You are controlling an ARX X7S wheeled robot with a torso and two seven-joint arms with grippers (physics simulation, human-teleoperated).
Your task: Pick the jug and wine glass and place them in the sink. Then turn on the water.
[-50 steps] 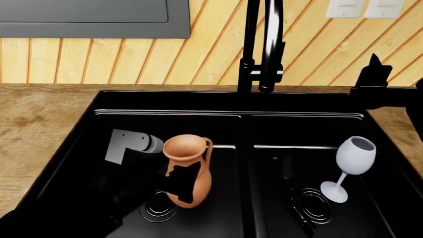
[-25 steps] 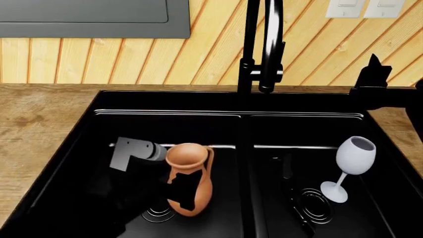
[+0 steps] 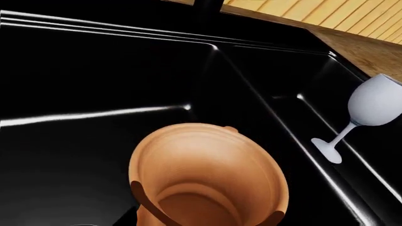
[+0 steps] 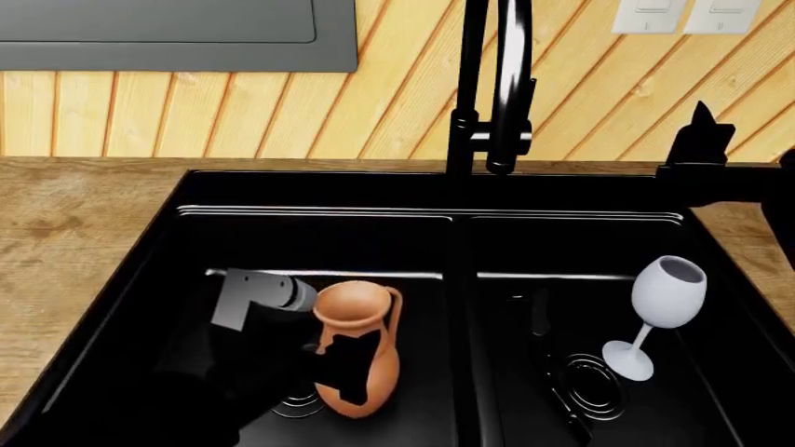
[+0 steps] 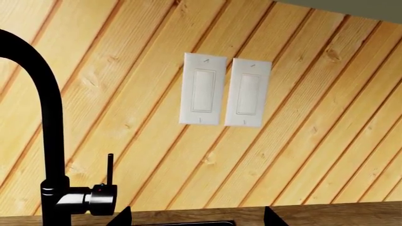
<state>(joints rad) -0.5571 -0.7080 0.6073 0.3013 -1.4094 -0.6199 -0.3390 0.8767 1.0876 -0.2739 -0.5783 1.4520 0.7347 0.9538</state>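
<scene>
Wood-plank wall behind, wooden counter (image 4: 74, 233) round a glossy black double sink (image 4: 372, 191) w/ tall black faucet (image 4: 497, 84) at the back centre. Jug (image 4: 357, 346) is upright in the left basin, down near that basin's drain, just beside the centre divider; left gripper (image 4: 326, 358) is clamped on its body w/ dark fingers wrapped round the belly, arm mostly lost against the black basin. Left wrist view looks straight down the jug's flared mouth, finger tips showing either side of the neck. Can't tell if the jug's base is touching the basin floor or hanging just above it. Wine glass (image 4: 661, 312) stands upright in the right basin, foot by the ringed drain, nothing holding it. Right gripper (image 5: 195, 217) is up by the back of the counter, facing the wall w/ two white switch plates (image 5: 227, 92); its two tips stand apart w/ nothing between, so it's spread and empty. Faucet lever (image 5: 109, 170) is in that view, untouched; no water running. Progress, as I read it: glass is done, jug is about placed and needs letting go, then the tap is left, and the right arm looks best placed for that.
</scene>
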